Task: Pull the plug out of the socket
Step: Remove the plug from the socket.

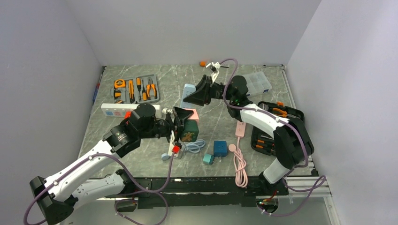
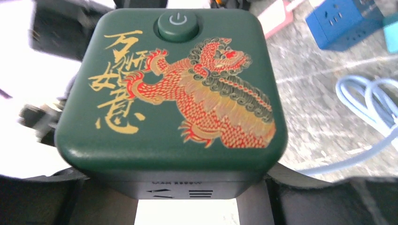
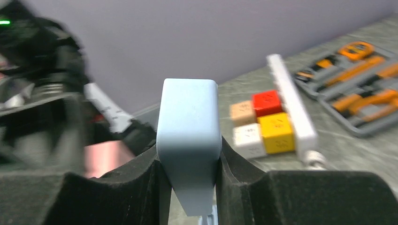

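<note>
Green socket cube point(image 2: 173, 93) fills the left wrist view, clamped at its lower sides between the fingers of the left gripper point(image 1: 180, 123). The right gripper point(image 3: 187, 187) is closed tight on the pale blue power strip, which sticks out past its fingertips. Seen from overhead, power strip and cube are apart with a pink block point(image 1: 191, 114) between them, so the pull looks done. Only setting things down seems left.

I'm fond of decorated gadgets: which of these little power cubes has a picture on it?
The dark green cube in the left hand: a red-and-gold lion and gold characters cover its top. The blue cube bears no picture.
</note>
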You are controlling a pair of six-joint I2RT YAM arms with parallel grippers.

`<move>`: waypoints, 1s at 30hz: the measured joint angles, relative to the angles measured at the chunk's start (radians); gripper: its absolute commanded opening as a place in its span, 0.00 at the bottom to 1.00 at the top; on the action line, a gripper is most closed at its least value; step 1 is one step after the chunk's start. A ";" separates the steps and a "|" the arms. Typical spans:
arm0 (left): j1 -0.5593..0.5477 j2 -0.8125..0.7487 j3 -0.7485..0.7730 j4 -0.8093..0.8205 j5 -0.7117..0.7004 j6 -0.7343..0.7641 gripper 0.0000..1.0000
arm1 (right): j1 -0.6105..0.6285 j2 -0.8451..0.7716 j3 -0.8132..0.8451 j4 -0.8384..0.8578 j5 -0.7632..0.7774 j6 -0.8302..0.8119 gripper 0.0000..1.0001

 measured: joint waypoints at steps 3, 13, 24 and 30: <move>-0.018 -0.017 0.002 0.038 0.028 0.001 0.00 | -0.037 0.022 0.037 -0.136 0.058 -0.098 0.00; -0.072 -0.076 0.101 0.079 0.063 -0.015 0.00 | -0.110 0.185 0.115 -0.419 0.167 -0.243 0.00; -0.084 -0.079 0.101 0.035 0.043 -0.015 0.00 | -0.245 0.247 0.466 -0.722 0.335 -0.360 0.00; -0.084 -0.084 0.082 0.029 0.014 -0.093 0.00 | -0.290 0.246 0.474 -0.772 0.454 -0.376 0.00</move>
